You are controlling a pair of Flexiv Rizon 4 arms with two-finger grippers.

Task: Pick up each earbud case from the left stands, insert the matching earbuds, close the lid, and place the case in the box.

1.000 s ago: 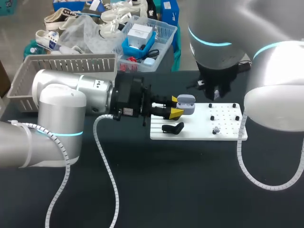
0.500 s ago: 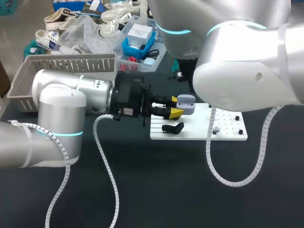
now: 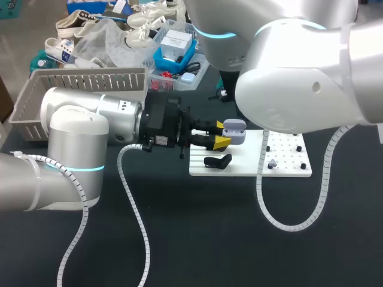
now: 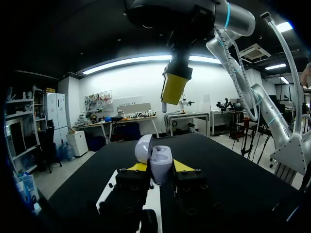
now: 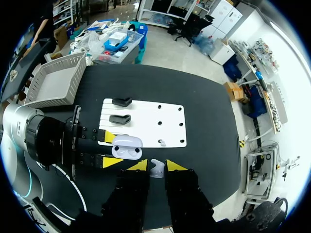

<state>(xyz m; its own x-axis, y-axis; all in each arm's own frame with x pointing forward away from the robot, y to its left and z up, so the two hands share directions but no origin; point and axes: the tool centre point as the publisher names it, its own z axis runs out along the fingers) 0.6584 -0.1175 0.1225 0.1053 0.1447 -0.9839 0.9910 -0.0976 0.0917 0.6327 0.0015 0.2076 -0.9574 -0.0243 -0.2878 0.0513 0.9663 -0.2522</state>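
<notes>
Starting at the left, the grey slatted box (image 3: pixel 84 79) stands at the table's (image 3: pixel 179 239) far corner, just behind my left arm (image 3: pixel 78 131). That arm has not shifted over the last second. Its left tool (image 3: pixel 222 134) stays clenched on the earbud case (image 3: pixel 234 130), a yellow tip on either side. The lid is hinged open and the case is held in the air by the left end of the white board (image 3: pixel 239 168). Just below it in the head view, a black stand (image 3: pixel 218 161) sits on the board with nothing on it. Further right, a spare earbud (image 3: pixel 272 162) rests among the pegs.

The change is in my right arm (image 3: pixel 299 84). A second ago it stood at the right with its wrist down over the pegs. Now it has swung across to the left, and its bulk hides a little of the board's far edge from the head camera. Its wrist camera looks down from high over the table. There the right tool (image 5: pixel 156 166) appears pinched on a white earbud (image 5: pixel 156 169), tips nearly together, with the open case just ahead of them. From the left wrist, one of its yellow tips hangs above and beyond the case.

I judge the first earbud fetched and insertion next. The tool must come down in line with the matching well. The spare earbud, the lid and the box still wait.
</notes>
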